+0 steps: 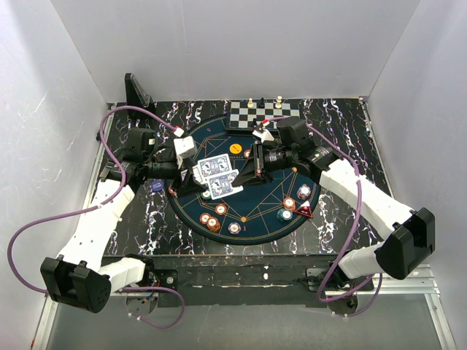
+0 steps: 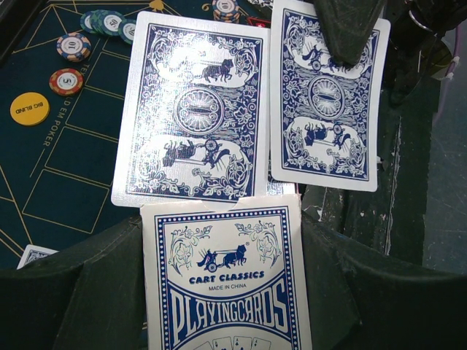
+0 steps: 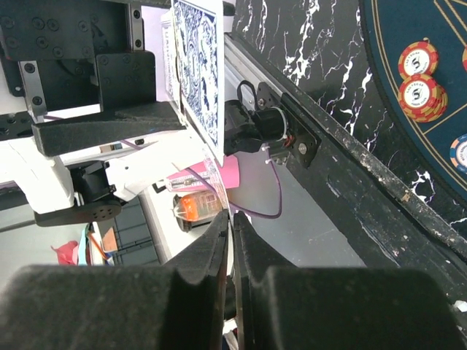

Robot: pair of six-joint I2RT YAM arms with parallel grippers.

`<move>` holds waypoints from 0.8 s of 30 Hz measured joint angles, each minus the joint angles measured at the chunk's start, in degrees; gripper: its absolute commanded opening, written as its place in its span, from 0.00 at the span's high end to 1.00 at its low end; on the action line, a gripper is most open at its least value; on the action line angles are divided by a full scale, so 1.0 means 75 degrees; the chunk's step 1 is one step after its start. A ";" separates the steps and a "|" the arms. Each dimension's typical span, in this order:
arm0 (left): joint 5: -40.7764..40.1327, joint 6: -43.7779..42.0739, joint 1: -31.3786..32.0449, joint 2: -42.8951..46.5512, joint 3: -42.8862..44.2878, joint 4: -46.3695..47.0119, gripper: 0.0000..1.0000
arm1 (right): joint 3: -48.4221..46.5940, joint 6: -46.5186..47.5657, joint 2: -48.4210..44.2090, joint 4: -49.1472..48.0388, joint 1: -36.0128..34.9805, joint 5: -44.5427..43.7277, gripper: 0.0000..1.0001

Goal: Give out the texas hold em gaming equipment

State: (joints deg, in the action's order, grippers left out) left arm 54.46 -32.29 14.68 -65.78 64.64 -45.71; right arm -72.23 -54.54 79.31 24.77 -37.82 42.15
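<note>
My left gripper [image 1: 191, 173] is shut on a blue-and-white playing-card box [image 2: 226, 277], held flat between its jaws. Two blue-backed playing cards show beyond the box's mouth: one [image 2: 193, 109] to the left, one [image 2: 328, 102] to the right. My right gripper [image 1: 243, 175] is shut on the far edge of the right card; its dark fingers [image 2: 346, 29] overlap that card's top. In the right wrist view the card [image 3: 201, 73] runs edge-on into the pinched jaws [image 3: 232, 219]. Poker chips [image 1: 211, 222] lie in small groups on the round mat [image 1: 266, 197].
A yellow disc [image 2: 30, 108] and orange chips [image 2: 66, 82] lie on the mat behind the cards. More chips [image 1: 290, 203] and a red triangular marker [image 1: 304, 211] sit at the right. A chessboard [image 1: 263, 113] stands at the back, a black stand [image 1: 137, 91] at back left.
</note>
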 measured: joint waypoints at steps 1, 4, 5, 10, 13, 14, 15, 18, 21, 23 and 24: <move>-0.0003 0.0012 0.0000 0.0000 0.0000 0.0012 1.00 | 0.0000 0.0000 -0.0015 -0.0006 0.0003 0.0026 0.90; -0.0003 0.0052 -0.0012 0.0000 -0.0003 0.0052 1.00 | 0.0003 -0.0044 -0.0087 -0.0079 0.0076 0.0195 0.93; -0.0006 0.0061 -0.0015 0.0000 -0.0003 0.0052 1.00 | 0.0006 -0.0087 -0.0128 -0.0131 0.0105 0.0251 0.94; -0.0012 0.0099 -0.0029 0.0000 -0.0003 0.0067 1.00 | 0.0006 -0.0254 -0.0373 -0.0376 0.0271 0.0519 0.99; -0.0035 0.0140 -0.0044 0.0000 -0.0003 0.0096 1.00 | 0.0017 -0.0318 -0.0458 -0.0463 0.0356 0.0679 0.99; -0.0052 0.0166 -0.0050 0.0000 -0.0003 0.0102 1.00 | 0.0064 -0.0321 -0.0501 -0.0527 0.0396 0.0749 0.99; -0.0064 0.0195 -0.0055 0.0000 -0.0003 0.0102 1.00 | 0.0117 -0.0326 -0.0551 -0.0533 0.0440 0.0801 0.99; -0.0064 0.0251 -0.0085 0.0000 -0.0003 0.0099 1.00 | 0.0268 -0.0309 -0.0708 -0.0510 0.0632 0.0938 0.99; -0.0102 0.0280 -0.0087 0.0000 -0.0003 0.0099 1.00 | 0.0452 -0.0210 -0.0965 -0.0393 0.1020 0.1067 0.99; -0.0152 0.0286 -0.0090 0.0000 -0.0003 0.0099 1.00 | 0.0595 -0.0047 -0.1174 -0.0227 0.1411 0.1131 0.99; -0.0172 0.0291 -0.0096 0.0000 -0.0003 0.0102 1.00 | 0.0670 0.0041 -0.1262 -0.0134 0.1617 0.1160 0.99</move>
State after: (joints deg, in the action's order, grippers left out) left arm 53.17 -30.11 13.96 -65.78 64.62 -44.95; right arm -67.20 -54.24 69.84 23.77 -25.69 50.85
